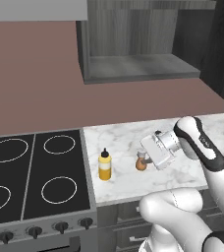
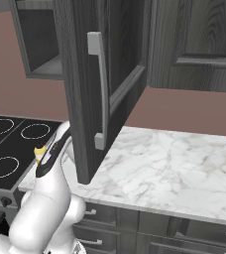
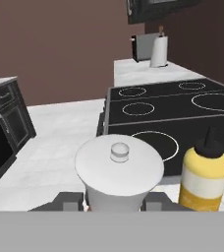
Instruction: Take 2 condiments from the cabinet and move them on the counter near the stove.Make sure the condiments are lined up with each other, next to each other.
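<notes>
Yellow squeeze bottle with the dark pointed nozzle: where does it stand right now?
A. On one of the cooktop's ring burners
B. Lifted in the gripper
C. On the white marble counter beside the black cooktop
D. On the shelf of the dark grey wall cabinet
C: the yellow squeeze bottle stands upright on the white marble counter, just right of the black cooktop, while the gripper is shut on the small brown shaker beside it.
</notes>
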